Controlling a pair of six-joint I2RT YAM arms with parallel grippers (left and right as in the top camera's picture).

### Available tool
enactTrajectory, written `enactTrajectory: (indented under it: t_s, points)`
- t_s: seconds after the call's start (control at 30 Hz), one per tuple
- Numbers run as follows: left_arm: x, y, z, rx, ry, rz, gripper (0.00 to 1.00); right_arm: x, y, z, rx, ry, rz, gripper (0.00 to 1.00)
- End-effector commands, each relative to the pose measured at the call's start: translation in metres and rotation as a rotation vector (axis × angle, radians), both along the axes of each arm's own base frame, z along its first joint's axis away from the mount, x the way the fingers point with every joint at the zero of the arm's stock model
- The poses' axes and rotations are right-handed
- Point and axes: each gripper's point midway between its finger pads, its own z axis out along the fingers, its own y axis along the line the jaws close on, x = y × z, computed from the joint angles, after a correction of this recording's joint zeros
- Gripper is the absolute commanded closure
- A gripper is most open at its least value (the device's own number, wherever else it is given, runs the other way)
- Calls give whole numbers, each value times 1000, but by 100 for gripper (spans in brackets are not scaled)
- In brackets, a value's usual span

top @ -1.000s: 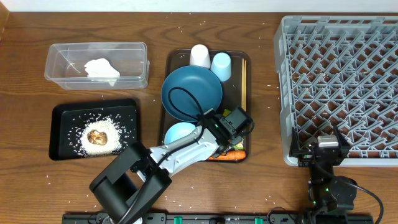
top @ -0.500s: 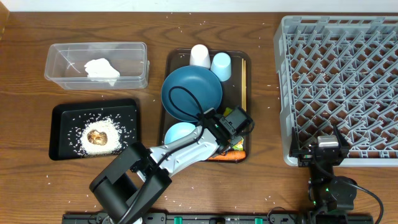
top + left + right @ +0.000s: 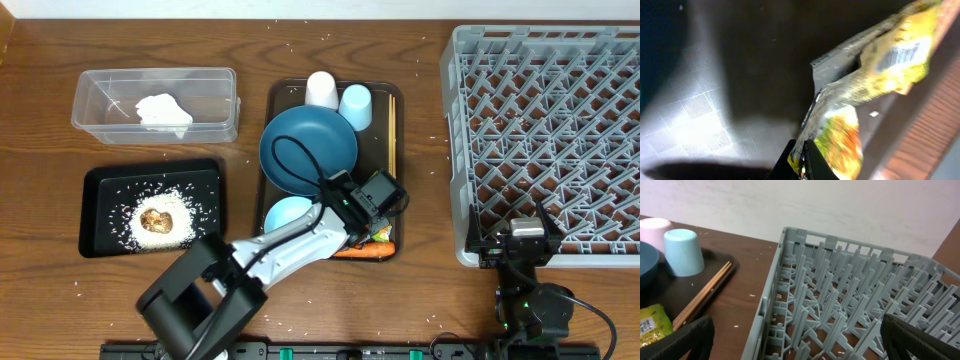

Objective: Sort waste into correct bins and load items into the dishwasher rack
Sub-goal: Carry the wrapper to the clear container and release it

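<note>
My left gripper (image 3: pixel 802 162) is shut on a corner of the yellow-green wrapper (image 3: pixel 880 60), which lies on the brown serving tray (image 3: pixel 274 110) near the orange carrot (image 3: pixel 362 252). From overhead the left gripper (image 3: pixel 376 230) sits just right of the small light-blue bowl (image 3: pixel 286 213) and below the dark-blue dish (image 3: pixel 308 150). The white cup (image 3: pixel 321 89) and pale-blue cup (image 3: pixel 355 105) stand at the tray's far end, and the chopsticks lie along its right side. My right gripper (image 3: pixel 797 347) is open over the front left corner of the grey dishwasher rack (image 3: pixel 840 300), holding nothing.
The clear tub (image 3: pixel 90 80) at the back left holds the crumpled tissue (image 3: pixel 163 112). In front of it, the black tray (image 3: pixel 95 185) carries rice (image 3: pixel 128 228) and a brown lump (image 3: pixel 155 220). Loose rice grains dot the wooden table (image 3: pixel 420 120).
The left gripper's jaws have closed onto the wrapper. The arm barely shifted, and the right arm stayed still.
</note>
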Motion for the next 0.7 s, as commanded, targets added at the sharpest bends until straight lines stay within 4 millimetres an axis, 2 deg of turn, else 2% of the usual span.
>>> enactTrajectory:
  t_s: [0.0,0.13,0.37,0.53,0.67]
  points:
    - [-2,-5,25,-47,-41,-41,94,0,-3,0,4,-1,-15,1]
    - [-7,-13,52,-135,-53,-63,94,0,-3,0,4,-1,-15,1]
    - [-5,-13,93,-214,-132,-61,94,0,-3,0,4,-1,-15,1]
    - [21,11,113,-161,-267,35,94,0,-3,0,4,-1,-15,1]
    - [53,49,126,-87,-378,171,94,0,-3,0,4,-1,-15,1]
